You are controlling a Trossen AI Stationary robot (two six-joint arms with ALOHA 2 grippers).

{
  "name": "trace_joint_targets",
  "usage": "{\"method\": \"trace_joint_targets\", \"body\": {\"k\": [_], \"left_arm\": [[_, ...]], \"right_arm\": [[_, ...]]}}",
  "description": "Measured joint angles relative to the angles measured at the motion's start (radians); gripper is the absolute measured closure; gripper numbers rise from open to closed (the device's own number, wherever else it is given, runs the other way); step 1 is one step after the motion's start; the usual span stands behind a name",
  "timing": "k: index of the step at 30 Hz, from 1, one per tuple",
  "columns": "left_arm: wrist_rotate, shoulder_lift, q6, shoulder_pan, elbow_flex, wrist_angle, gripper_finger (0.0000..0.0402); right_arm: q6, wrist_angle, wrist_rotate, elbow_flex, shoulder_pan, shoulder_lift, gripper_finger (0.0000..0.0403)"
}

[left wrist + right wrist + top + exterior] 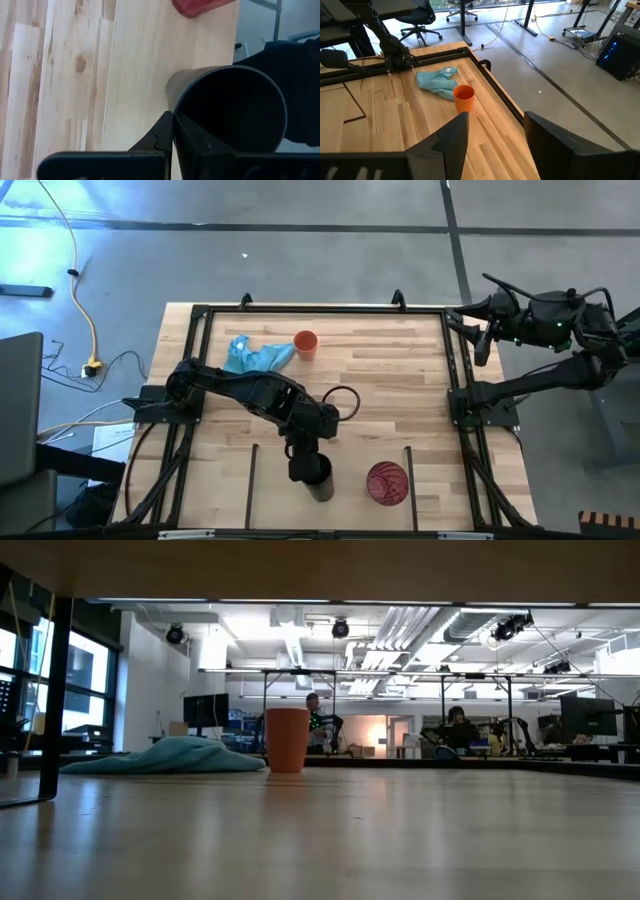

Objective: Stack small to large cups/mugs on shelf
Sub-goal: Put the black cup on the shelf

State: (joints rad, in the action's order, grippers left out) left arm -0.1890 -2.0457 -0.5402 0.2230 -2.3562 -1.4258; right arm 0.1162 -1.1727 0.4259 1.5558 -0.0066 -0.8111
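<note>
The black cup was held tilted over the shelf — the plank strip along the near edge of the bench, between its two thin black bars. Your left gripper was right on it, clenched on the cup's wall, one finger inside the rim and one outside, as the left wrist view showed. The cup's long axis ran well off vertical, mouth up.

The red-pink cup sat just beside it on the strip, toward your right side, also mouth up and untouched. If the black cup is to go inside the larger one, the move would be a short sideways carry toward it, then straight down into the open mouth.

The small orange cup stood well apart, near the far edge of the bench, touching or just beside the light-blue cloth. Your left arm was the nearer one to it.

Your right gripper waited off the bench's far right corner — fingers part open, holding nothing.
</note>
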Motion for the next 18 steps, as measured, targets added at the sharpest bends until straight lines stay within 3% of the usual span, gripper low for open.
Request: {"method": "trace_joint_targets", "body": {"k": [18], "left_arm": [[0.002, 0.000, -0.001, 0.000, 0.000, 0.020, 0.0401]], "right_arm": [[0.000, 0.001, -0.004, 0.000, 0.000, 0.000, 0.0219]]}}
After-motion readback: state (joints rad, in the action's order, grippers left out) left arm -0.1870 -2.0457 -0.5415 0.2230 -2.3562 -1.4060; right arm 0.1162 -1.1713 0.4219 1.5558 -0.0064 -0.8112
